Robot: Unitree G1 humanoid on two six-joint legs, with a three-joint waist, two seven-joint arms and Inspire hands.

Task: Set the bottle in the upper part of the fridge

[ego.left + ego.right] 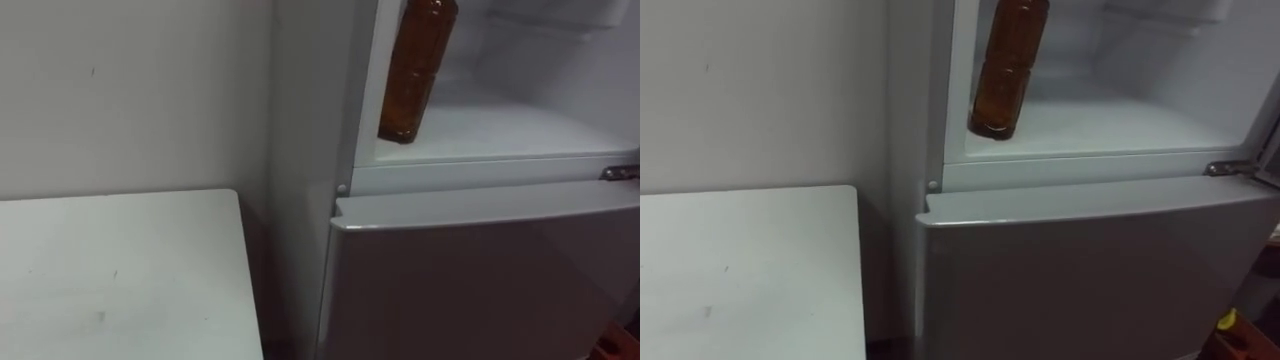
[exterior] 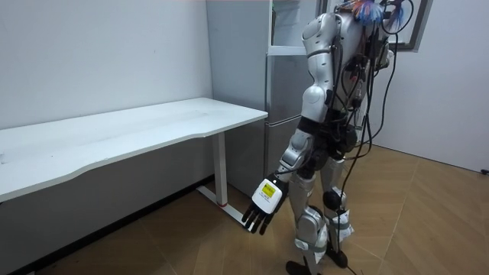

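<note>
The bottle stands at the front left corner of the upper fridge shelf. Our left robot hand hangs straight-fingered, empty. We'd close up gently, avoiding jolts.

bottle in upper fridge, left side | table left of it

table: white, long, set along the wall | wall: pale, plain | floor: wood planks, light brown
</note>
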